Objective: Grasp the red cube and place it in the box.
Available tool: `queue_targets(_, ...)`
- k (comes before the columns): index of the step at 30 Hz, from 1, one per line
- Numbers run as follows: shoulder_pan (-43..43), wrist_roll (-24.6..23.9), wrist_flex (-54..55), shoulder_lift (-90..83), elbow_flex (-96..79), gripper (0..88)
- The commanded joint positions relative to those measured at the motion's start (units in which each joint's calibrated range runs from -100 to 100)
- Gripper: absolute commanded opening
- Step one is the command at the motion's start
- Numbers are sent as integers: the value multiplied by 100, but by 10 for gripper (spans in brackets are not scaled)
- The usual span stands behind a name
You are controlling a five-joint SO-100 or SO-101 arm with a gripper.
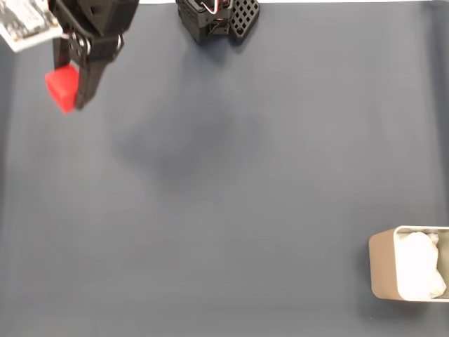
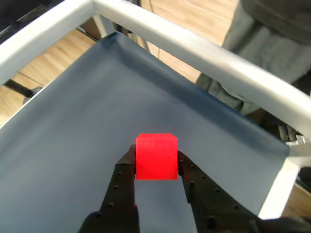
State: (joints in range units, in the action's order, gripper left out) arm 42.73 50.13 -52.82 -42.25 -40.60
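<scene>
The red cube (image 1: 62, 86) hangs above the dark blue mat at the upper left of the fixed view, with my gripper (image 1: 70, 88) shut on it. In the wrist view the red cube (image 2: 156, 156) is pinched between the two black fingers (image 2: 124, 177) of my gripper (image 2: 156, 162), lifted clear of the mat. The box (image 1: 382, 270), beige-grey with a white lining, sits at the lower right edge of the fixed view, far from the gripper.
The arm's black base (image 1: 216, 20) stands at the top centre of the fixed view. A white metal frame (image 2: 194, 48) borders the mat (image 1: 224, 182) in the wrist view, with wooden floor beyond it. A white board (image 1: 24, 24) sits at the top left.
</scene>
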Motion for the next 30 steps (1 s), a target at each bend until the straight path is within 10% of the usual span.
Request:
queue_targets(1, -608, 68, -13, 308, 830, 99)
queue_targets(30, -4749, 254, 315, 2353, 3558, 102)
